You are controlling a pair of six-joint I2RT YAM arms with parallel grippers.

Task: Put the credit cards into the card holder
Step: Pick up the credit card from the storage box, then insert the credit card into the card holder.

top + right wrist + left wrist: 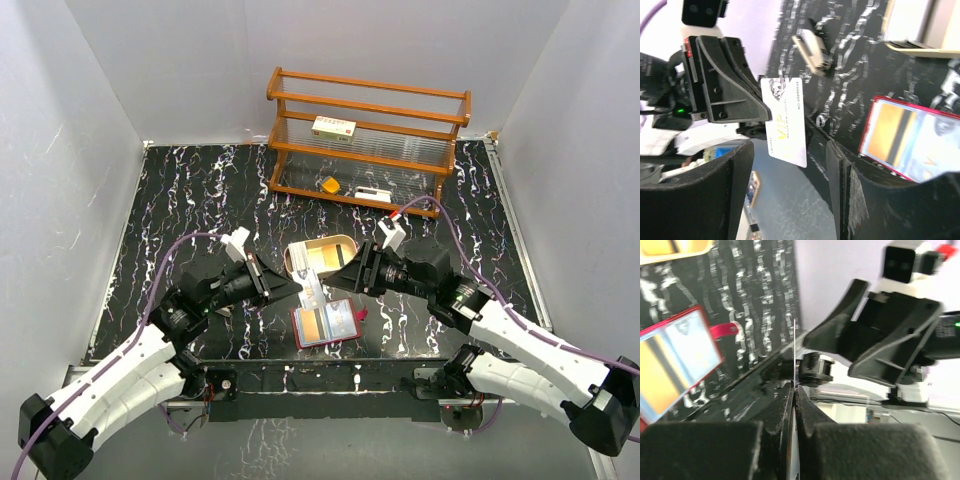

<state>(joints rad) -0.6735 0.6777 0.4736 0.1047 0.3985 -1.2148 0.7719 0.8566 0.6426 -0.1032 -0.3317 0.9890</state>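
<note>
- Closest to where I stand, the two arms reach in from the near edge of the tabletop (180, 200) and meet nose to nose above its middle.
- At the far end stands a wooden rack (370, 140), well apart from the work.
- Just behind the meeting point sits a tan oval tray (300, 248), with what look like more cards lying in it.
- Below the tools, the card holder (325, 323) lies open on the tabletop, its red rim showing. An orange, dark-striped card shows behind one clear pocket.
- Left tool (795, 385): pressed together on one end of a white credit card (786, 122), which it holds in the air on edge.
- Right tool (788, 152): spread, its fingers standing either side of the card's free end with gaps showing, so it grips nothing.
- My reading is that the card is now the left arm's to place.
- Next it must come down to the holder, line its leading edge with a free pocket mouth and slide in flat. The right tool may need to pin the holder, which looks light enough to skid.
</note>
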